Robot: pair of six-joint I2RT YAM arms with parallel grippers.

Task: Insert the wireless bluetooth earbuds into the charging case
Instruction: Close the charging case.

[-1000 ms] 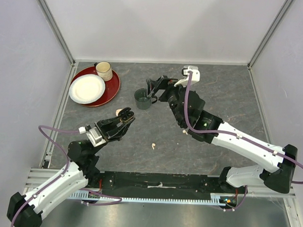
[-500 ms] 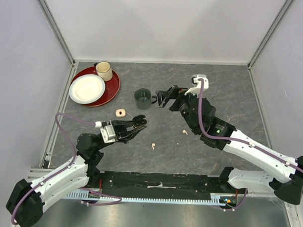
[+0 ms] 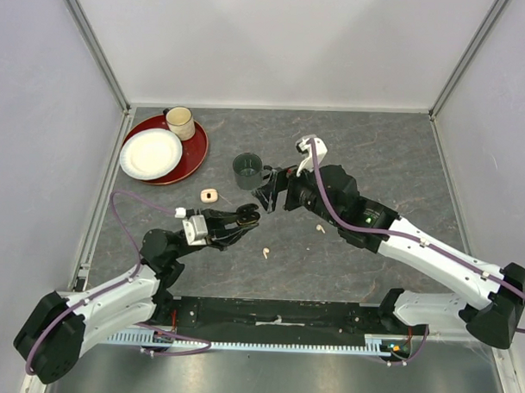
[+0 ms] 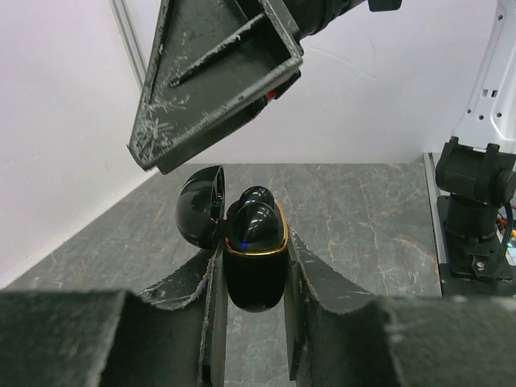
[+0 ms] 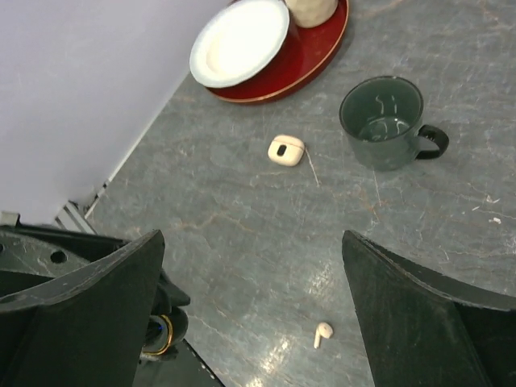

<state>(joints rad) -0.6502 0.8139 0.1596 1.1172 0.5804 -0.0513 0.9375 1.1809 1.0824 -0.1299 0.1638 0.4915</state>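
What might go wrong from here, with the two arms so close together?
The open right end effector hangs close over the glossy black charging case clamped in the left end effector; a bump might knock it loose or strain its open lid. The tiny cream stemmed earbud lying loose may skid away when pinched.

Left claw (image 3: 247,217): shifted right, off the cream case (image 3: 209,195), which now lies uncovered on the table (image 3: 402,158).
Right claw (image 3: 268,191): drawn back from the green mug (image 3: 246,169), now close above the left claw.
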